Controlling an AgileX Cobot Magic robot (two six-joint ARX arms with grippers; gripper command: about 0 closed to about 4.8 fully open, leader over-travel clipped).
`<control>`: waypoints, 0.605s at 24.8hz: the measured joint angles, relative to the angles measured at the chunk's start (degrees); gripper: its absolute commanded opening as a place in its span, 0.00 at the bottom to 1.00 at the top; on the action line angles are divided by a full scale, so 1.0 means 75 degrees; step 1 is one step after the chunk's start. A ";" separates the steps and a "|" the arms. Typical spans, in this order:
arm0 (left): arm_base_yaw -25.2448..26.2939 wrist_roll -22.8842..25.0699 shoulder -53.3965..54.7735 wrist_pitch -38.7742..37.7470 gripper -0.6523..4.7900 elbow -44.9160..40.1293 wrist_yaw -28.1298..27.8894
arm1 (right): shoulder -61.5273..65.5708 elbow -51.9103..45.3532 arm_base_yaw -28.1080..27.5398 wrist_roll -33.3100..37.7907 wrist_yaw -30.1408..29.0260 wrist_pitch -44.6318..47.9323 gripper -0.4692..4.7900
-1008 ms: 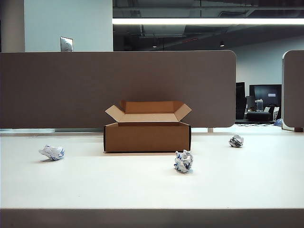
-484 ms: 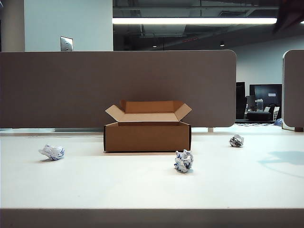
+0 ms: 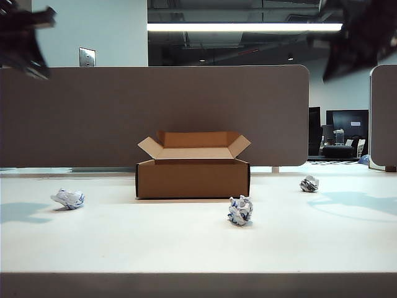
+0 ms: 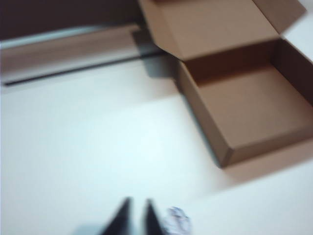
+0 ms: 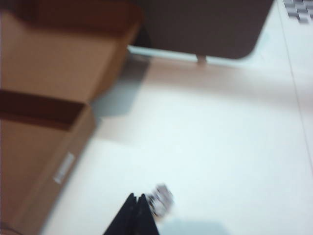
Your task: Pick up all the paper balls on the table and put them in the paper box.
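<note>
The table [image 3: 186,242] was a smooth, off-white laminate-looking surface with a soft sheen. Toward its back edge stood the paper box [image 3: 192,179], plain brown cardboard, matt, its flaps and inside [image 4: 254,103] equally dull. The three paper balls, near the left edge [image 3: 68,198], in front of the box [image 3: 239,210] and toward the right edge [image 3: 309,184], were crumpled white paper with blue and dark print, rough and creased. The partition panel [image 3: 155,112] behind looked matt grey-brown. The left gripper [image 4: 137,215] and right gripper [image 5: 137,213] showed dark, dull fingers, too blurred to name a material.
</note>
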 measured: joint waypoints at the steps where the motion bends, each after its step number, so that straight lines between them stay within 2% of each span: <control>1: -0.0006 -0.0009 0.0128 -0.0023 0.34 0.0038 0.0023 | 0.0134 -0.0012 0.0000 0.0000 0.0181 -0.0035 0.08; 4: -0.0012 -0.0283 0.0699 -0.0102 0.37 0.0219 -0.0017 | 0.0577 0.0041 -0.0009 0.0000 0.0694 -0.0134 0.08; 8: -0.0096 -0.0615 0.1498 -0.0530 0.53 0.0388 -0.0070 | 0.1218 0.0178 0.0017 0.0102 0.1026 -0.0187 0.08; 11: -0.0079 -0.0641 0.1999 -0.0740 0.54 0.0443 -0.0047 | 0.1565 0.0353 0.0070 0.0198 0.1078 -0.0522 0.08; 12: -0.0079 -0.0685 0.2116 -0.0775 0.59 0.0443 -0.0015 | 0.1664 0.0446 0.0096 0.0204 0.1116 -0.0589 0.12; 13: -0.0093 -0.0793 0.2224 -0.0793 0.68 0.0443 0.0000 | 0.1769 0.0545 0.0131 0.0207 0.1177 -0.0603 0.30; 14: -0.0117 -0.0871 0.2375 -0.0775 0.74 0.0449 0.0058 | 0.1883 0.0624 0.0140 0.0207 0.1192 -0.0586 0.45; 15: -0.0125 -0.0901 0.2474 -0.0746 0.76 0.0452 0.0090 | 0.1947 0.0679 0.0157 0.0207 0.1192 -0.0603 0.59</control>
